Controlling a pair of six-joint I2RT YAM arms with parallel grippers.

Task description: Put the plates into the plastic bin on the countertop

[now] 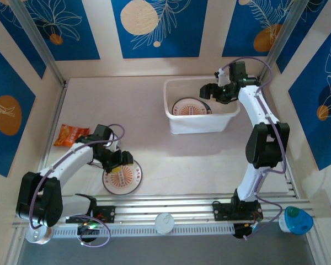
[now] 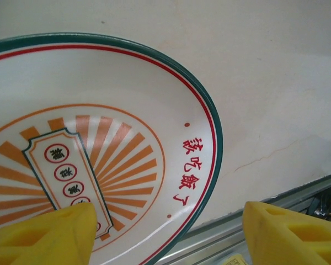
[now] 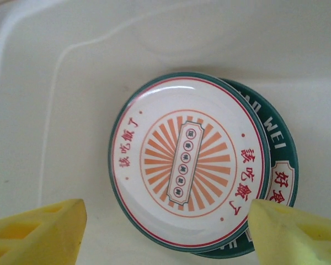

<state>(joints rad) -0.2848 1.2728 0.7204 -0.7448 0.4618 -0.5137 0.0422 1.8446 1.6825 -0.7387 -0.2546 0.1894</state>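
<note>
A white plate (image 1: 122,178) with an orange sunburst centre and a green rim lies on the countertop (image 1: 176,160) near the front rail. My left gripper (image 1: 117,160) hovers low over it, open. In the left wrist view its yellow fingers (image 2: 44,237) straddle the near rim of that plate (image 2: 99,138), not touching it. The white plastic bin (image 1: 196,124) stands at the back right with plates (image 1: 190,107) inside. My right gripper (image 1: 212,91) hangs open above the bin. The right wrist view has a sunburst plate (image 3: 187,160) lying on a dark green-rimmed plate (image 3: 281,176) on the bin floor (image 3: 71,110).
An orange snack packet (image 1: 70,134) lies on the left, beyond the left arm. A metal rail (image 1: 171,207) runs along the front edge, with a small white round object (image 1: 165,222) on it and a blue object (image 1: 297,220) at its right end. Cream walls enclose the countertop.
</note>
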